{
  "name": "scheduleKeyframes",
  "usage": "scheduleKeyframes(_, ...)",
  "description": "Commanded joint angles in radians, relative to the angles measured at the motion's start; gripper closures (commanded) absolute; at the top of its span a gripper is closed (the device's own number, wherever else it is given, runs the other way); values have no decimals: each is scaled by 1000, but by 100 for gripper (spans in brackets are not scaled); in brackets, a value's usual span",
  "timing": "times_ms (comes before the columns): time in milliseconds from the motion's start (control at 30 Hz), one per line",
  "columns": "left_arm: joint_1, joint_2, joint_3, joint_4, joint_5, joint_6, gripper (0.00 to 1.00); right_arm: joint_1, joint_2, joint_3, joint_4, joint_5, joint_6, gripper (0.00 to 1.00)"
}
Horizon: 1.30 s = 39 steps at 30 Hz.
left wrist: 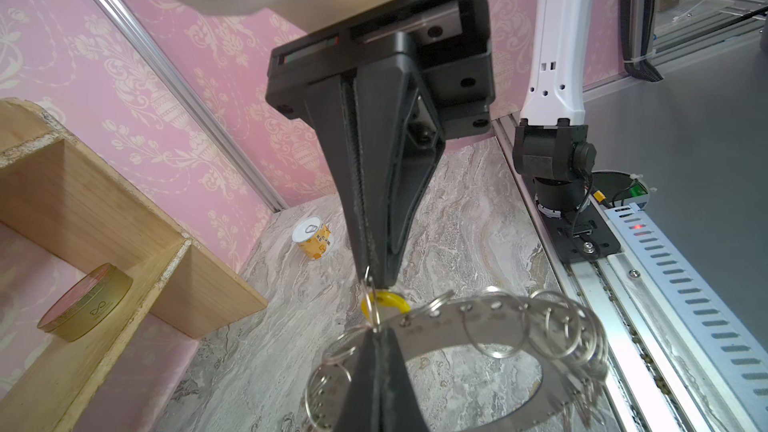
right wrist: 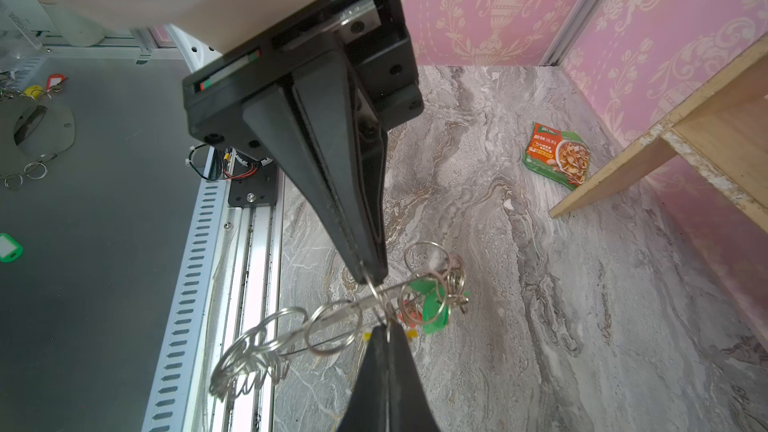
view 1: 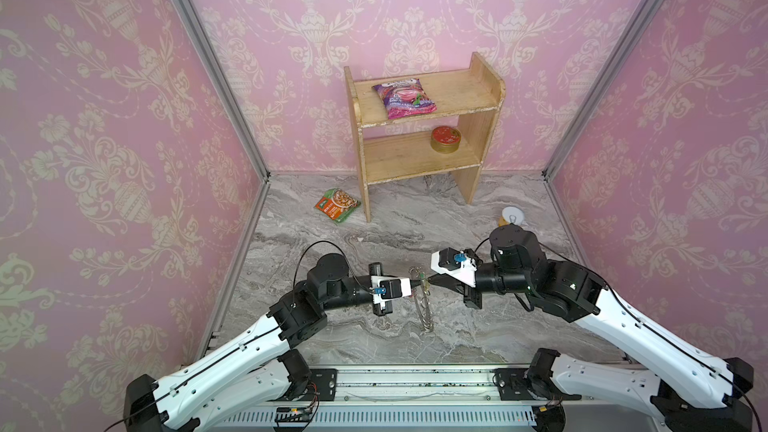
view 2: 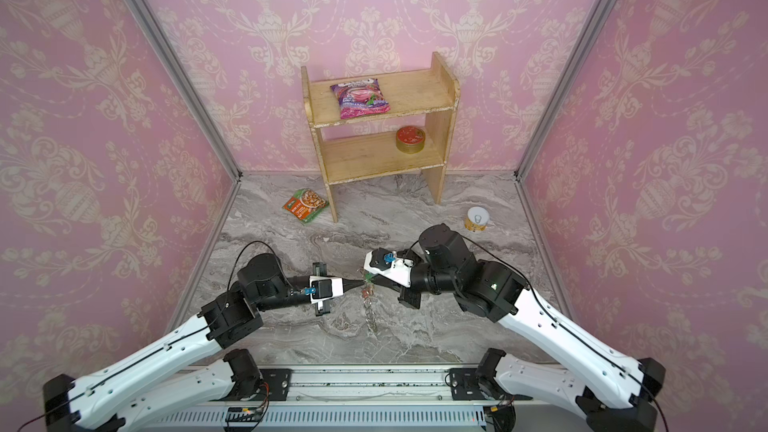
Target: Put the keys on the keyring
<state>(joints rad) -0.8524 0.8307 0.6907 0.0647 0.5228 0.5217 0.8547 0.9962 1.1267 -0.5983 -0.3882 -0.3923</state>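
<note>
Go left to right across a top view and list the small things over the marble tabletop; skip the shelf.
Seasoning packet → keyring, lifted on edge → yellow can.

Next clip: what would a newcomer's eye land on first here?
The two grippers meeting tip to tip mid-table: the left gripper pinches the keyring, which stands on edge, while the right gripper pinches a wire loop beside a yellow tag. Behind, a wooden shelf stands against loud pink wallpaper.
</note>
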Motion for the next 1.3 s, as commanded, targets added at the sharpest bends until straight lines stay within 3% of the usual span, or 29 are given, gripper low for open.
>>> scheduleKeyframes(0,9,-16,-2,80,26,-28,100,21,-10,28,4,-50,9,90)
scheduleKeyframes(467,13,-18,0,84,30,-31,100,19,-17,31,-18,-17,1,69)
scheduleKeyframes(500,13,-19,0,85,32,-33,100,19,-19,29,-14,-13,2,69)
scheduleKeyframes(600,13,-18,0,87,36,-35,100,17,-12,27,5,-11,18,86)
scheduleKeyframes(667,13,-21,0,82,34,-33,100,14,-6,37,-19,6,12,86)
scheduleKeyframes(733,13,-24,-2,74,23,-30,100,9,-15,30,-37,43,19,80)
scheduleKeyframes(900,11,-46,-2,-11,-37,-33,100,-42,-74,-69,-25,130,182,62)
scheduleKeyframes(1100,12,-102,-14,-134,-154,-93,100,-117,-147,-231,74,81,442,45)
scheduleKeyframes(1167,12,-133,-30,-158,-198,-125,100,-117,-141,-283,102,84,520,42)
scheduleKeyframes(1267,12,-182,-60,-175,-243,-172,100,-116,-88,-356,118,82,623,46)
